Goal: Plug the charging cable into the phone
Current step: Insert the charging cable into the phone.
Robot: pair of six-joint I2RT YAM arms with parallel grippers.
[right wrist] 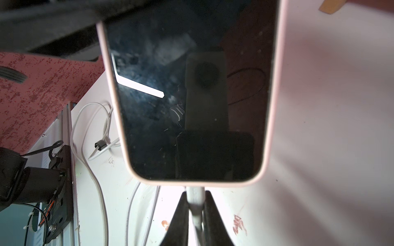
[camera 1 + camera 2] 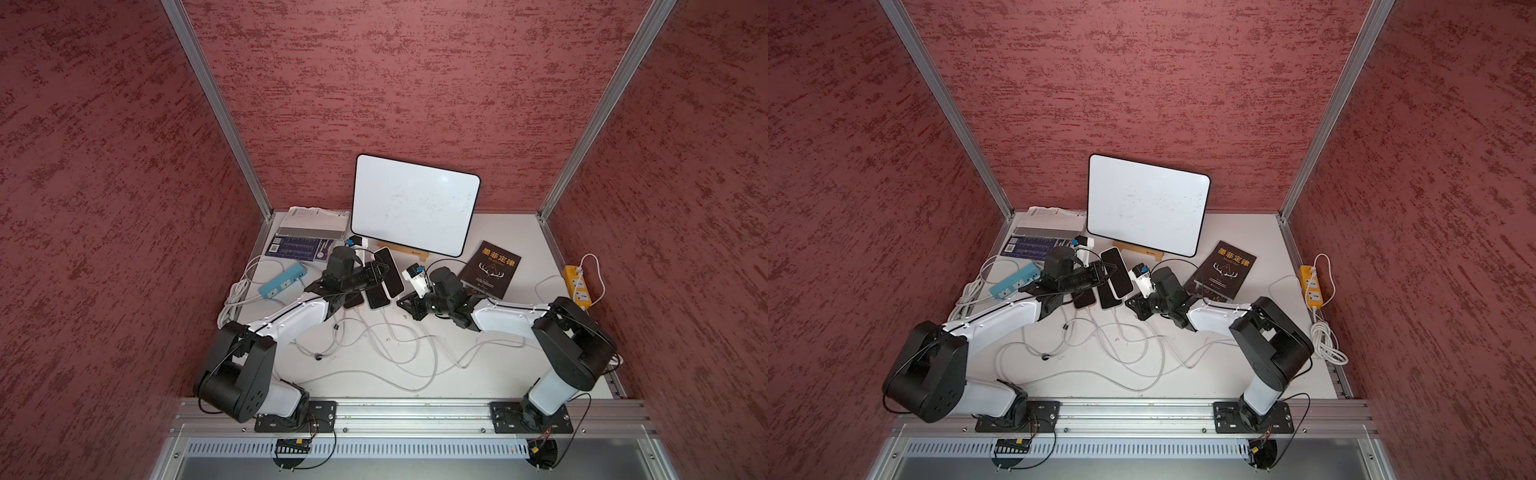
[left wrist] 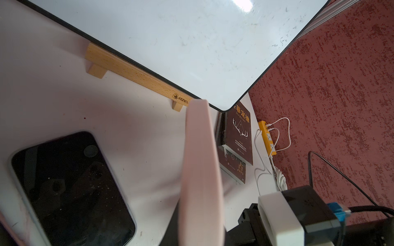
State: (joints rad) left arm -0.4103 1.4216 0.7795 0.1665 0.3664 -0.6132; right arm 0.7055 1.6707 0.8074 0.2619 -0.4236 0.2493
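Both arms (image 2: pixel 291 316) reaching inward, left hand (image 2: pixel 379 268) clamping phone (image 1: pixel 191 95), right hand (image 1: pixel 195 192) pinching cable (image 1: pixel 194 199)

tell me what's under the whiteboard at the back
A wooden stand holds the lower edge of the whiteboard and rests on the white table. How far the stand reaches behind is covered by the board.

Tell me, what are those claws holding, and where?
Right gripper pinches the white cable at its plug; left gripper grips the pink phone by its long edge.
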